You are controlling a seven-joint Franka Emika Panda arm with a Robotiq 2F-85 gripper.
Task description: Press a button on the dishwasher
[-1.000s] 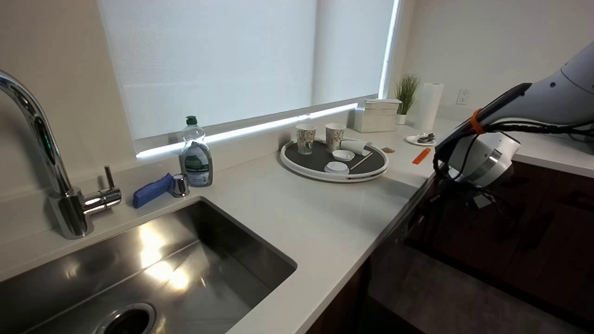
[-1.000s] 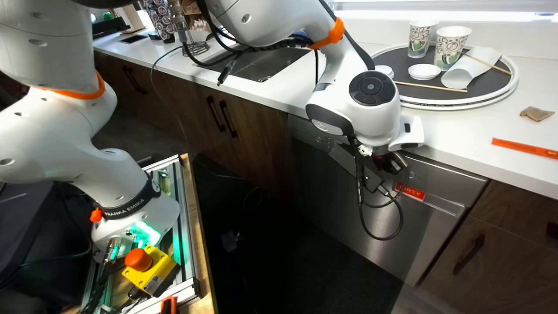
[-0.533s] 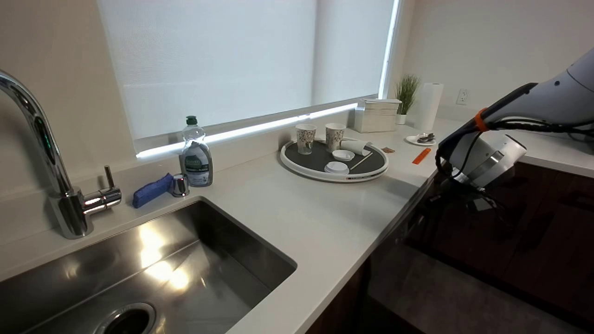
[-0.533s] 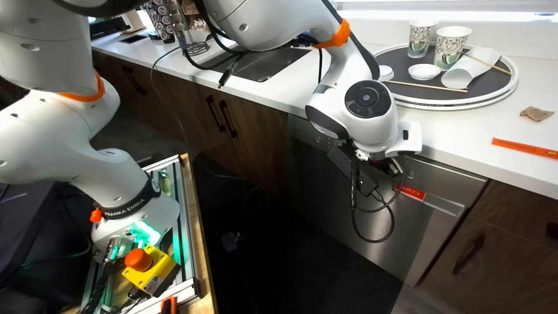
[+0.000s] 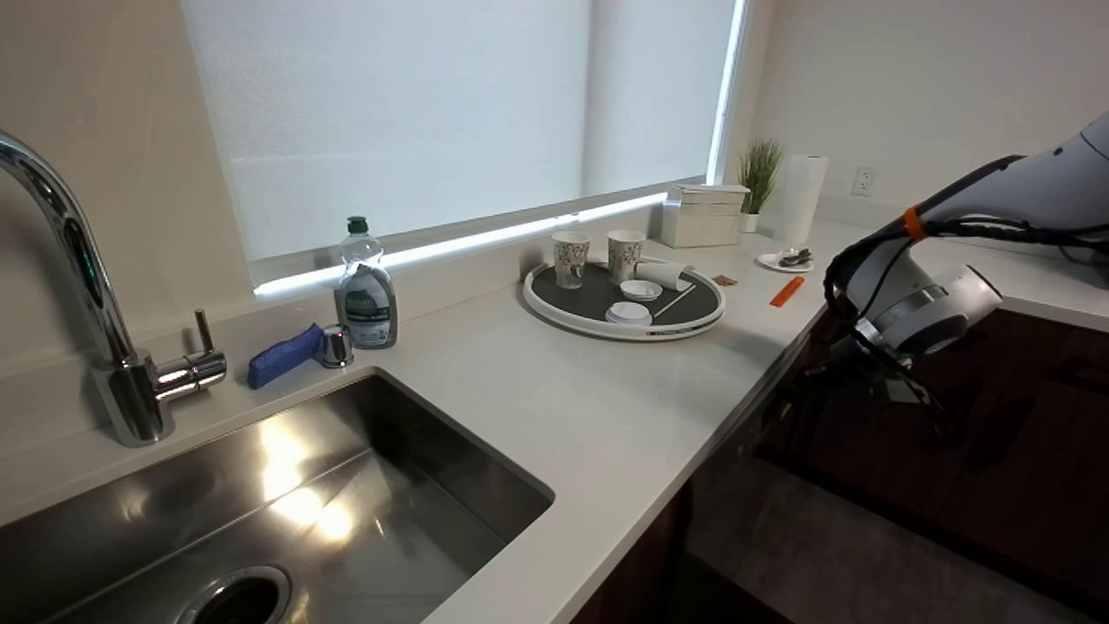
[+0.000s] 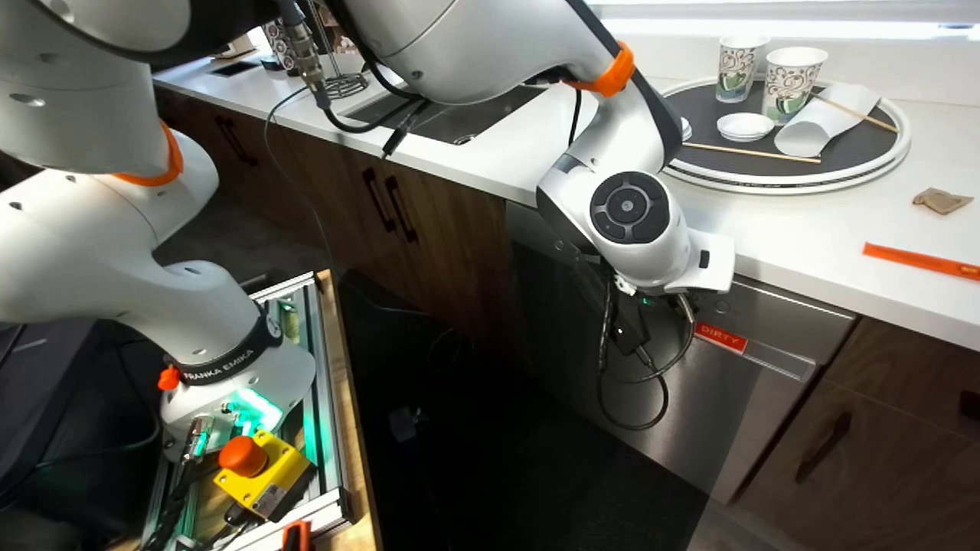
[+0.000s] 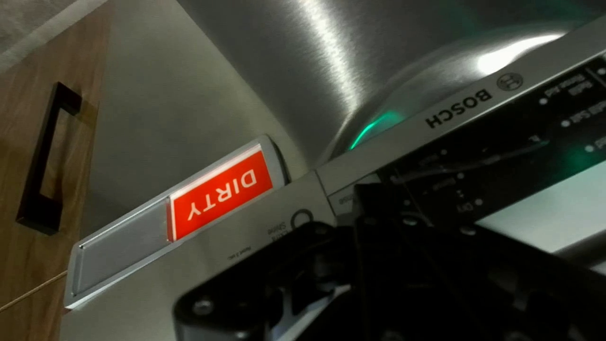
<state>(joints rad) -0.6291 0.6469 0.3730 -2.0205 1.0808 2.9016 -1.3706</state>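
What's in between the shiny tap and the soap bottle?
In an exterior view: a blue sponge-like thing, then, nearer the soap bottle, a small metal cylinder.

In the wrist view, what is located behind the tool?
The dishwasher: a round mark and black panel show around the tool. Whatever lies directly behind the tool is hidden.

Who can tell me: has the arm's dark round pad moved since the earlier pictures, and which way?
Yes: against the DIRTY sign, the pad has moved down and leftward in an exterior view.
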